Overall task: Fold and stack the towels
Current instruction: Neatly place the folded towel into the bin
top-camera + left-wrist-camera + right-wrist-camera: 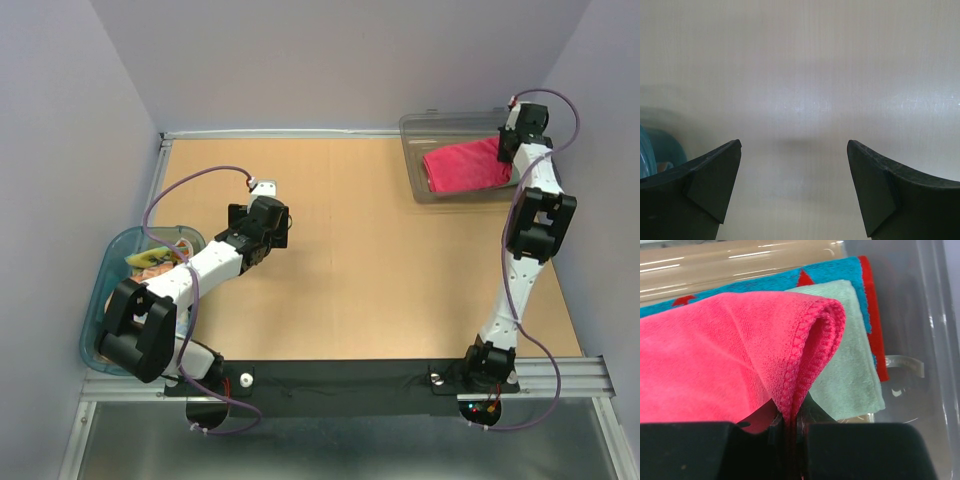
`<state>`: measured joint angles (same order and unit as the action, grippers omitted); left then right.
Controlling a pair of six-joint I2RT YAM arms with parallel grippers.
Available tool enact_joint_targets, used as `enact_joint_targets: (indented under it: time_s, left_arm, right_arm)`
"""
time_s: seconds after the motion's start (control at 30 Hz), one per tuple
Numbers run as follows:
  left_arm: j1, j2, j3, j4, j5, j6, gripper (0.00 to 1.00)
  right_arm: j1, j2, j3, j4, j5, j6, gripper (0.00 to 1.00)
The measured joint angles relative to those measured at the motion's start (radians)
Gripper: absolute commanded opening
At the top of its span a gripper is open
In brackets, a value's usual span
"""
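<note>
Right wrist, end effector [790,427] pinching pink towel [715,355]

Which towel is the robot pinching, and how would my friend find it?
Look at the clear grey bin in the far right corner of the table. Towels lie piled inside, and the right gripper pinches the top one. It is the bright pink towel, over a pale green towel and a blue-and-red towel.

Pink twl [715,355] atop mint twl [850,360], striped twl [765,282]
</note>
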<state>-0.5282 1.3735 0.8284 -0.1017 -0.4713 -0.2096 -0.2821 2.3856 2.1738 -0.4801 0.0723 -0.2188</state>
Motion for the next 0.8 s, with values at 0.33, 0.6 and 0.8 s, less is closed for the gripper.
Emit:
enact_joint_targets:
  time_s: [0.33,0.6,0.8]
  left_arm:
    - [0.0,0.005,0.0,0.0,0.001,0.001,0.99]
    - [0.0,0.005,0.0,0.0,0.001,0.003,0.99]
    - [0.0,0.005,0.0,0.0,0.002,0.003,0.99]
  right_arm:
    - [-0.013,0.014,-0.011,0.047,0.072,0.03,0.32]
    - [-0.018,0.018,-0.019,0.107,0.192,0.044,0.58]
    - [-0.017,-0.023,-0.101,0.151,0.314,0.072,0.63]
